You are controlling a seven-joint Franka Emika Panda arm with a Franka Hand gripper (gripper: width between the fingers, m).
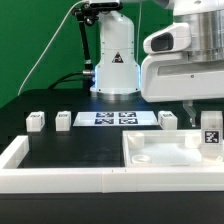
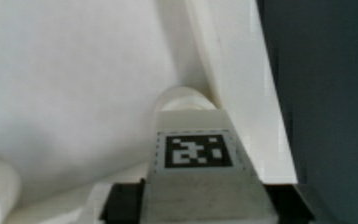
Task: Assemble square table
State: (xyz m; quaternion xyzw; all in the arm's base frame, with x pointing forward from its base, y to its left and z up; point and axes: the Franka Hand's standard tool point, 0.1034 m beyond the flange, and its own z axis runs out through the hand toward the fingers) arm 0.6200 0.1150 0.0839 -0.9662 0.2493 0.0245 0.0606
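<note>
The square tabletop (image 1: pixel 160 150) lies flat on the black table (image 1: pixel 60 150). As far as you can see, none of its corner holes holds a leg yet. The held leg (image 1: pixel 211 137), tag facing out, stands upright at the tabletop's corner on the exterior view's right. The wrist view shows it over the slab's edge, though you cannot tell whether its tip has entered a hole. The gripper (image 2: pixel 197 200) has its fingers drawn in against that leg's two sides, gripping it and nothing else.

The nearest spare leg (image 1: pixel 167 118) lies just behind the tabletop's far edge. The marker board (image 1: pixel 113 119) lies farther off toward the exterior view's left. Past it, well apart from the tabletop, lie the second spare leg (image 1: pixel 64 119) and the third spare leg (image 1: pixel 36 121). The border wall (image 1: pixel 60 180) runs in front of the tabletop.

You would judge the job early: one leg is being placed, three are left to fetch, and all four are still to be fixed in.
</note>
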